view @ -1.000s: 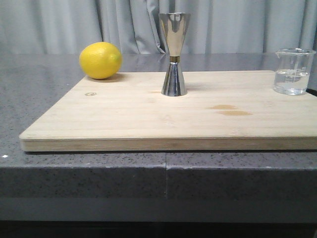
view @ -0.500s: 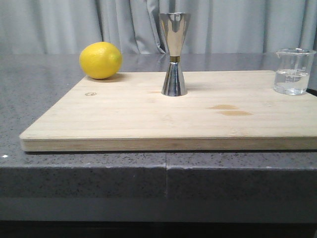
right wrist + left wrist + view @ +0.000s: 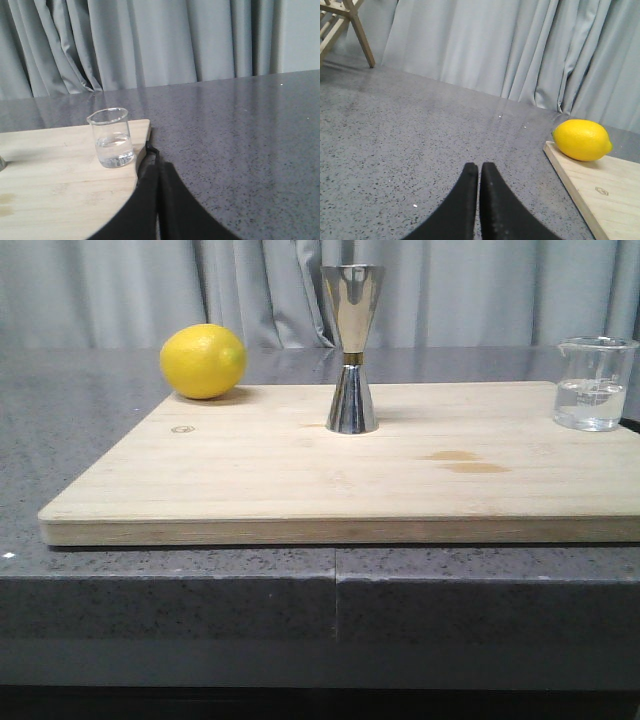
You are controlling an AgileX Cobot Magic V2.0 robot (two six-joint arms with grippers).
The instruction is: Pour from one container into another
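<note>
Both my grippers are clenched on nothing: the left gripper (image 3: 479,172) hovers over bare grey countertop (image 3: 410,150), the right gripper (image 3: 158,172) just beside the small clear glass beaker (image 3: 113,138), part-filled, near the pale wooden board's (image 3: 300,480) right edge. The tall steel hourglass jigger (image 3: 351,348) stands upright mid-board, well apart, awaiting the pour. A yellow lemon (image 3: 203,361) sits at the board's far left.
</note>
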